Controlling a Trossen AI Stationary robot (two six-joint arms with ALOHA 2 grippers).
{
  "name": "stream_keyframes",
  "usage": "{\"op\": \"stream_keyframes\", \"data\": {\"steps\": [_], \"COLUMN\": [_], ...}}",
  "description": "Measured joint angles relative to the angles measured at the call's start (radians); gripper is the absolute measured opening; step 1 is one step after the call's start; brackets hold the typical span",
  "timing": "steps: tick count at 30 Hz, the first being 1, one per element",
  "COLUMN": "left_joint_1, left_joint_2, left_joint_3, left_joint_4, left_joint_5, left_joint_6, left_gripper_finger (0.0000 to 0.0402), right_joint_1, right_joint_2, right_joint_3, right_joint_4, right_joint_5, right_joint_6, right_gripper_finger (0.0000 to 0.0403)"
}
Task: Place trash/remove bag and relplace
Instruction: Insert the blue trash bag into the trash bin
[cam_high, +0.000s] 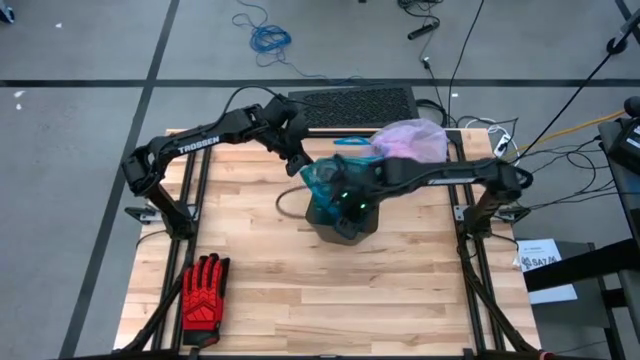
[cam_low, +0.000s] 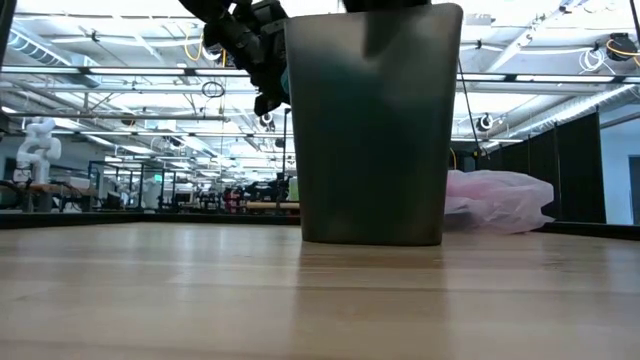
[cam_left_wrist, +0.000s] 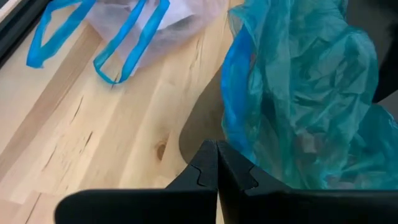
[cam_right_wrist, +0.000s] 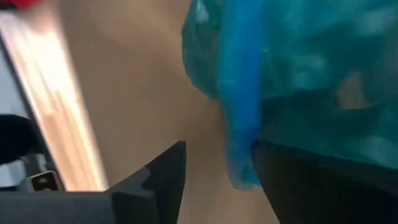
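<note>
A dark bin (cam_high: 345, 228) stands upright on the middle of the wooden table, with a teal-blue plastic bag (cam_high: 325, 180) bunched over its top. The bag, pale pink-lavender with blue drawstrings (cam_left_wrist: 134, 37), lies crumpled on the table (cam_high: 412, 140) at the bin's far right. My left gripper (cam_high: 300, 165) is shut at the teal bag's left edge (cam_left_wrist: 249, 143). Over the bin, my right gripper (cam_high: 350, 205) is open, and a fold of the teal bag (cam_right_wrist: 239, 124) hangs in front of the gap between its fingers. The trash is out of view. My left gripper's shut fingers (cam_left_wrist: 205, 174) stand right beside the teal bag's crinkled edge (cam_left_wrist: 249, 155), slanting down from the table's left; nothing shows between them, and I cannot tell whether they touch it. My right gripper: blur keeps me from telling whether a finger (cam_right_wrist: 168, 174) touches the teal fold.
A red-and-black work glove (cam_high: 205, 290) lies near the front left corner. A black mat (cam_high: 350, 105) sits beyond the far edge, and cables trail at the far right (cam_high: 500, 140). Bare wood stretches in front of the bin (cam_low: 320, 300).
</note>
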Motion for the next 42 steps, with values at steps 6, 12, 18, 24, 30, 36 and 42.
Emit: {"op": "stream_keyframes", "data": {"steps": [6, 12, 18, 24, 30, 36, 42], "left_joint_1": [0.0, 0.0, 0.006, 0.018, 0.085, 0.128, 0.091], "left_joint_2": [0.0, 0.0, 0.0, -0.022, -0.122, -0.237, -0.315], "left_joint_3": [0.0, 0.0, 0.0, 0.0, 0.023, 0.061, 0.071], "left_joint_4": [-0.02, -0.037, -0.048, -0.041, -0.037, 0.019, 0.01], "left_joint_5": [0.003, 0.003, 0.003, 0.004, 0.053, 0.381, 0.48], "left_joint_6": [0.029, 0.044, 0.044, 0.043, 0.041, -0.051, -0.116], "left_gripper_finger": [0.0, 0.0, 0.0, 0.0, 0.0, 0.0, 0.0038], "right_joint_1": [0.02, 0.038, 0.067, 0.085, 0.084, 0.052, 0.002], "right_joint_2": [0.096, 0.086, 0.006, -0.065, -0.09, -0.092, -0.092], "right_joint_3": [0.0, 0.0, 0.0, 0.0, 0.0, 0.0, 0.0], "right_joint_4": [0.001, -0.007, -0.002, 0.005, 0.026, 0.126, 0.229], "right_joint_5": [0.016, 0.026, -0.009, -0.009, -0.01, -0.024, -0.084], "right_joint_6": [0.009, 0.029, 0.071, 0.116, 0.127, 0.13, 0.134], "right_gripper_finger": [0.0154, 0.0023, 0.0003, 0.0001, 0.0, 0.0, 0.0]}}
